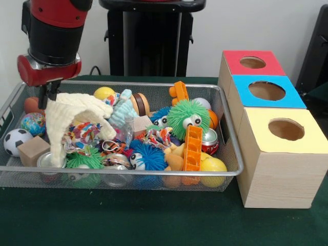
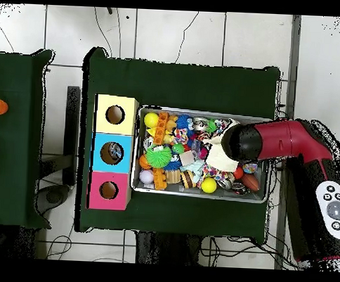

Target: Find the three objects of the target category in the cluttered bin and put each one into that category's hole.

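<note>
1. Red and black robot arm (image 1: 54, 36): descends near-vertically at the front view's left; in the overhead view it reaches in from the right.
2. Black gripper (image 1: 49, 94): points downward below a red wrist collar (image 1: 48, 70); its fingers appear closed on a cream knitted cloth (image 1: 72, 118), though partly hidden.

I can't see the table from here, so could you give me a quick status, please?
Gripper shut on cream cloth, lifting it over the bin. Blue box's hole has an object inside. Toys crowd the bin.

In the front view, the cluttered bin (image 1: 231, 171) sits left of three boxes (image 1: 279, 169), toys inside.
</note>
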